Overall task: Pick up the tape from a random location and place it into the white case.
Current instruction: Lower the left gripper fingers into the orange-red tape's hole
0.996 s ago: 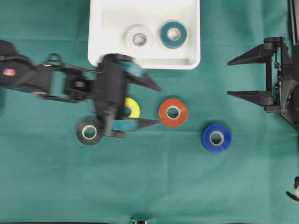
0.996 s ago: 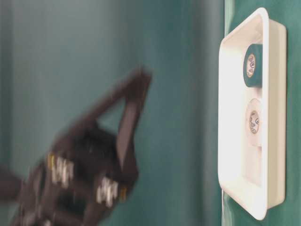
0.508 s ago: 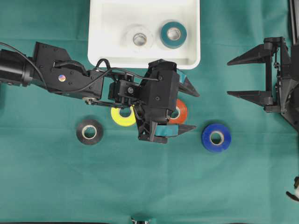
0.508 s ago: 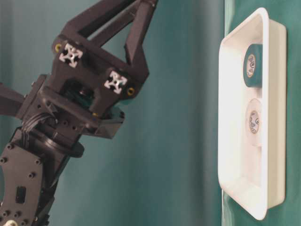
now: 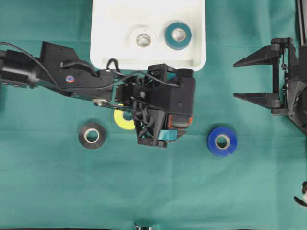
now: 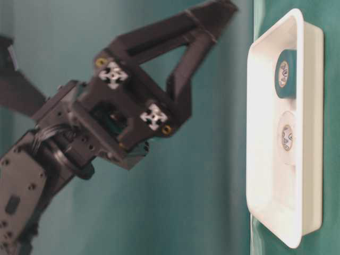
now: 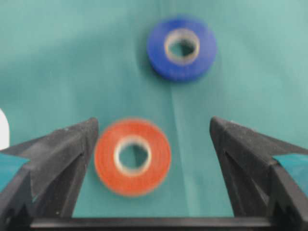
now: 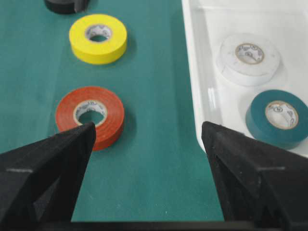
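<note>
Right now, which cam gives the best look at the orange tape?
Left wrist view: the orange tape lies whole and unobstructed between the open left gripper fingers. Right wrist view also shows most of it, at a slant. Overhead, the gripper covers nearly all of it. Table-level view misses it.

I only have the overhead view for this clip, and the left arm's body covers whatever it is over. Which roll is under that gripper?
Observer: The orange roll. The left wrist view shows it lying flat on the green cloth between the open fingers of the left gripper, nearer one finger.
Operator: Is it gripped yet?
Observer: No. The jaws stand wide, with cloth visible between the roll and the far finger.
Operator: What is already in the white case?
Observer: Your view shows them, but the right wrist view adds detail: the white roll and teal roll lie flat and apart.
</note>
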Tool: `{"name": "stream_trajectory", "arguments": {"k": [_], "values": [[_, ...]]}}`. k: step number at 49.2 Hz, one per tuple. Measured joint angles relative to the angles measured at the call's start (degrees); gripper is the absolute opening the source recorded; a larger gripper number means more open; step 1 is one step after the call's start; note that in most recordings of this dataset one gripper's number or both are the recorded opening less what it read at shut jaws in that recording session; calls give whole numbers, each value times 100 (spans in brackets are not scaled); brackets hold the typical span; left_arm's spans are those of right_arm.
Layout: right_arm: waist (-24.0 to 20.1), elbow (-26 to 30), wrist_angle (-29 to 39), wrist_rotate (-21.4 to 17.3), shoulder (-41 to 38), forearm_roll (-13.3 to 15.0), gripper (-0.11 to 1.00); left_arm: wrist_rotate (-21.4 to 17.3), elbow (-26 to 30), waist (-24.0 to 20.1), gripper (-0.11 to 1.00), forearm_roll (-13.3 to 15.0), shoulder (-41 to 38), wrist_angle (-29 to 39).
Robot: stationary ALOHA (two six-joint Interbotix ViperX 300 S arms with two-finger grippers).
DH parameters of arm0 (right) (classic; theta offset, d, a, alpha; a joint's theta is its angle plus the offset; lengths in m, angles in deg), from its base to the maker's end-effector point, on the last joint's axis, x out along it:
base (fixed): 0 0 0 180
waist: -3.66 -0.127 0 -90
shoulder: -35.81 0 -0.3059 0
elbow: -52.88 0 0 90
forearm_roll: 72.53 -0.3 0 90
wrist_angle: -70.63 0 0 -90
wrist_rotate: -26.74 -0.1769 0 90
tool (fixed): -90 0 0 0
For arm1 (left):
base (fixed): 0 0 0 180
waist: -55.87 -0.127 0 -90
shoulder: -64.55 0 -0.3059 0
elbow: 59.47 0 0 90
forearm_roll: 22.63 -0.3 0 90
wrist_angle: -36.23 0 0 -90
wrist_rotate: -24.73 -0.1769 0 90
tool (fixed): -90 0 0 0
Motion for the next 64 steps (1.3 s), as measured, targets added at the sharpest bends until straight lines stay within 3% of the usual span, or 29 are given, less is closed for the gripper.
{"name": "stream_trajectory", "arguments": {"k": [11,23,47,64], "values": [[0,9,0,0,-18,0,86,0,905,9,96,-9,-422,1485],[-9,35,0,0,-62,0,86,0,1661,62,96,-9,-756,2382],[0,79,0,0,-176,0,86,0,1784,62,96,-18,-809,2470],[0,123,0,0,-176,0,86,0,1538,70,96,-26,-809,2197]]}}
